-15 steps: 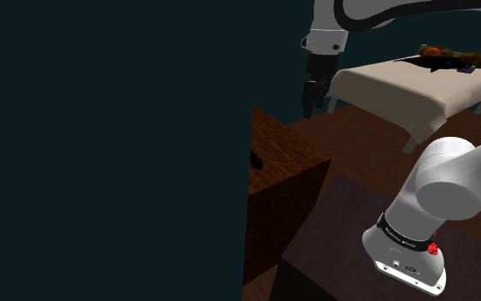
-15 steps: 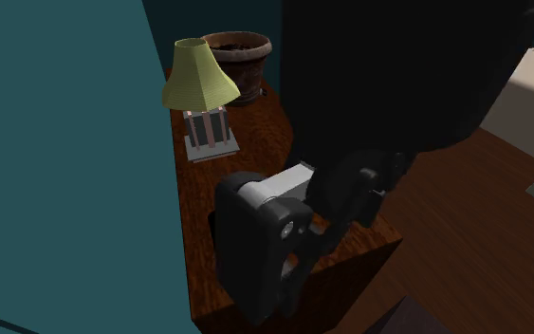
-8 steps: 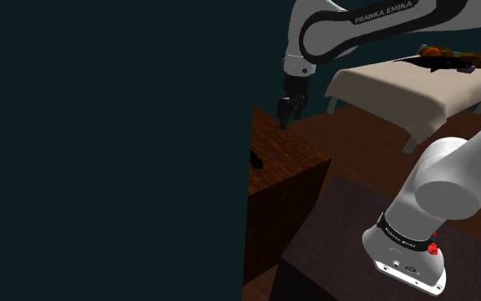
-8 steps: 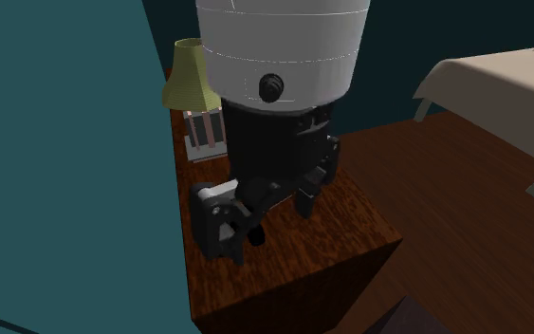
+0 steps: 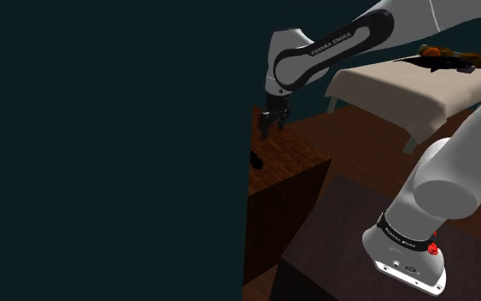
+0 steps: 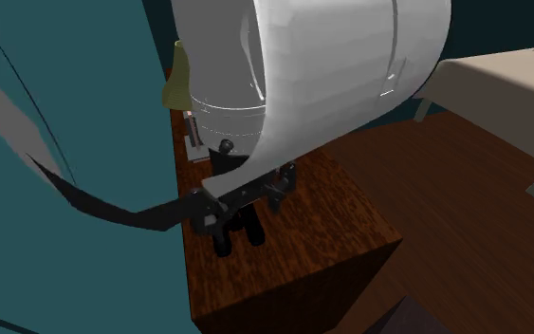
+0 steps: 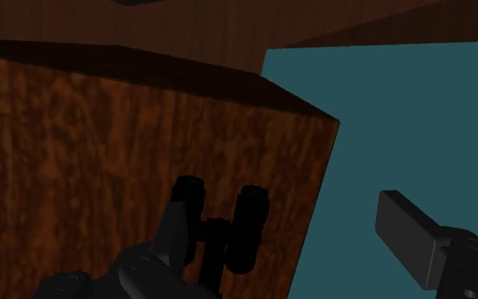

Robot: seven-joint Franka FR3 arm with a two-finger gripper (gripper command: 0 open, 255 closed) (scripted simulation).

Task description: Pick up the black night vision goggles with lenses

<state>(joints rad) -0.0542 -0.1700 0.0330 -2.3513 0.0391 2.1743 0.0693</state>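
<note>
The black night vision goggles [image 7: 217, 224] lie on a brown wooden nightstand [image 7: 75, 153], two short tubes joined by a bridge, near its edge by the teal wall. My gripper [image 7: 279, 255] hangs just above them, open, fingers wide apart. The goggles sit close to one finger [image 7: 143, 270]; the other finger [image 7: 415, 236] is out over the wall side. In the second exterior view the goggles [image 6: 237, 233] lie under the gripper [image 6: 246, 194]. The shoulder view has the gripper [image 5: 268, 125] above the nightstand [image 5: 285, 158], with the goggles [image 5: 255, 160] a small dark shape at the wall's edge.
A yellow-shaded lamp [image 6: 175, 81] stands at the nightstand's far end, partly behind the arm. A beige bed [image 5: 401, 90] with items on it [image 5: 448, 58] lies beyond the wooden floor. A teal wall [image 6: 65, 142] borders the nightstand. My stand [image 5: 341, 248] is at lower right.
The arm has swung toward the shoulder view's left and lowered, bringing the gripper from beside the bed to just over the goggles. The goggles have not moved.
</note>
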